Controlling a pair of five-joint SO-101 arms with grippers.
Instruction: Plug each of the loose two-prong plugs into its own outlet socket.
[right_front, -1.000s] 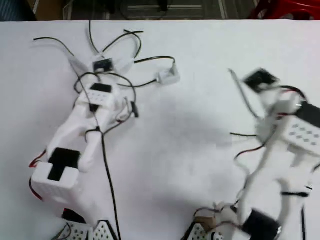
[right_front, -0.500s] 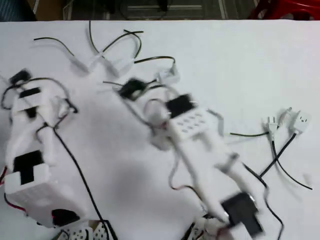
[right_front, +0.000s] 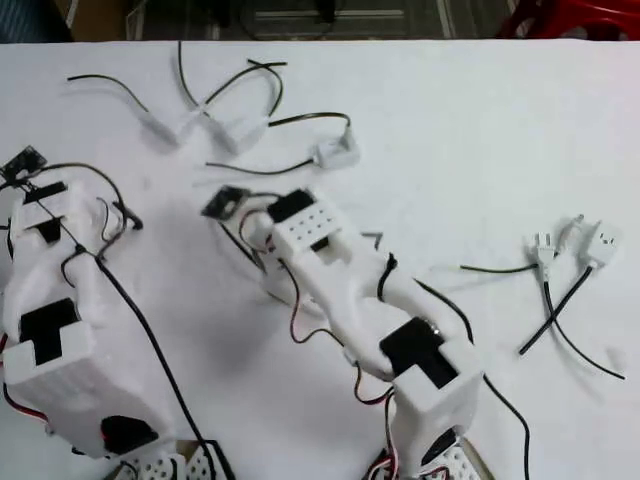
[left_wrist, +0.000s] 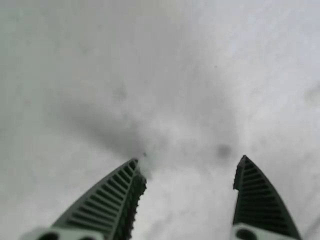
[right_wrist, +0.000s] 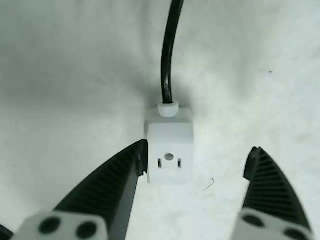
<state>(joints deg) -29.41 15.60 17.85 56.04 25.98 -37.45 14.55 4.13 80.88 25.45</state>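
Observation:
My right gripper (right_wrist: 199, 150) is open low over the table, around a white outlet socket (right_wrist: 169, 147) with two slots; its black cable (right_wrist: 170, 45) runs away from me. The socket lies against one finger, with a gap to the other. In the high view the right arm (right_front: 310, 235) reaches to the table's middle left. My left gripper (left_wrist: 190, 161) is open above bare white table, and its arm (right_front: 45, 215) is at the left edge. A two-prong plug (right_front: 543, 247) and a white socket (right_front: 600, 240) lie at the right.
At the back left lie tangled black cables with white pieces (right_front: 240, 130) (right_front: 160, 128) and another white socket (right_front: 335, 153). A red chair (right_front: 570, 18) stands beyond the far edge. Open white tabletop (right_front: 450, 130) stretches between the right arm and the right-hand plug.
The right arm swung from the table's right side to the middle left. The left arm drew back from the cable cluster to the left edge.

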